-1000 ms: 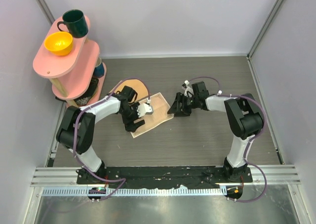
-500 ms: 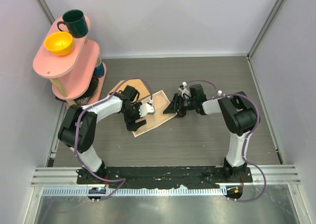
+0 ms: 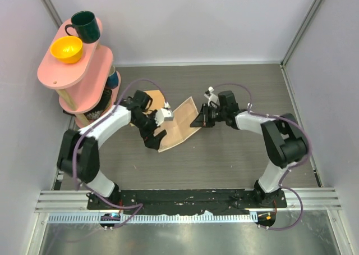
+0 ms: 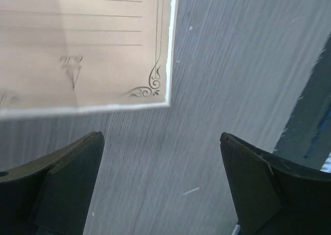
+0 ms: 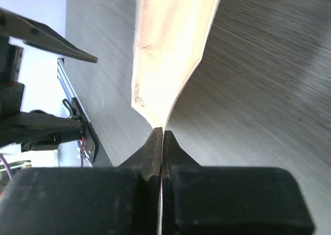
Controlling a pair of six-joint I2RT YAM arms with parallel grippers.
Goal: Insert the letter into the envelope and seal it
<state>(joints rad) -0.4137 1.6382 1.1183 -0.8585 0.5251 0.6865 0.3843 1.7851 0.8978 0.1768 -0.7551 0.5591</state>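
Observation:
The letter [image 3: 178, 127], a pale cream sheet with printed lines and a corner ornament, lies tilted at the table's middle, its right edge raised. My right gripper [image 3: 199, 119] is shut on that edge; in the right wrist view the sheet [image 5: 170, 54] curves up out of the pinched fingertips [image 5: 163, 134]. My left gripper [image 3: 150, 138] hovers open at the sheet's near-left end, touching nothing. The left wrist view shows the letter's corner [image 4: 83, 48] beyond the spread fingers [image 4: 62, 186], with bare table between them [image 4: 160, 183]. A small tan piece of the envelope [image 3: 162, 100] shows behind the left wrist.
A pink three-tier shelf [image 3: 84, 69] stands at the back left with a green mug [image 3: 85, 26], a yellow bowl [image 3: 67, 49] and a blue cup [image 3: 113, 78] beneath. Grey walls with metal posts enclose the table [image 3: 241, 154]. The black base rail [image 3: 185, 197] runs along the near edge.
The right gripper closed on the letter's right edge and lifted it. The left gripper opened wider and rose off the sheet.

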